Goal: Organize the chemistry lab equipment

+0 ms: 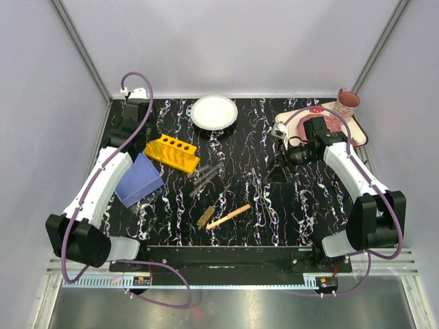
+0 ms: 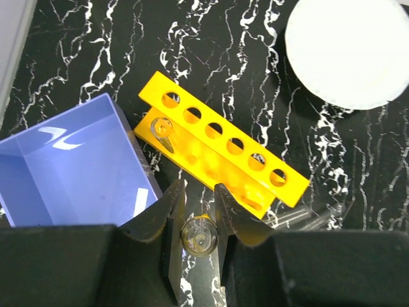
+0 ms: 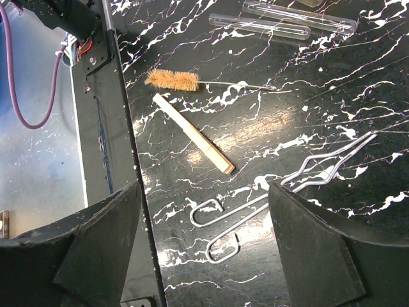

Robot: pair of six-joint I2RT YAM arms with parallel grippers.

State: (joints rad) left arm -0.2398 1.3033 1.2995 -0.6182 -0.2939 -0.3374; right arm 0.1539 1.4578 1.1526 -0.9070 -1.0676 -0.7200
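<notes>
My left gripper (image 2: pixel 199 201) is shut on a clear tube (image 2: pixel 199 236), seen end-on between its fingers. It hangs just short of the yellow rack (image 2: pixel 220 150), whose end hole seems to hold another clear tube (image 2: pixel 163 131). From above, the left gripper (image 1: pixel 137 133) is beside the rack (image 1: pixel 173 152). Three loose tubes (image 1: pixel 206 177) lie mid-table. My right gripper (image 3: pixel 204 246) stands open above the wire tongs (image 3: pixel 281 185), touching nothing. Past them lie the brown brush (image 3: pixel 172 80), the wooden stick (image 3: pixel 192 134) and the tubes (image 3: pixel 268 25). From above, the right gripper (image 1: pixel 285 161) is right of the tongs (image 1: pixel 257 185).
A blue bin (image 1: pixel 138 179) sits tilted left of the rack. A round white plate (image 1: pixel 214 111) stands at the back centre. A printed tray (image 1: pixel 351 130) with a pink cup (image 1: pixel 346 101) is at the back right. The black rail (image 1: pixel 226 255) edges the near side.
</notes>
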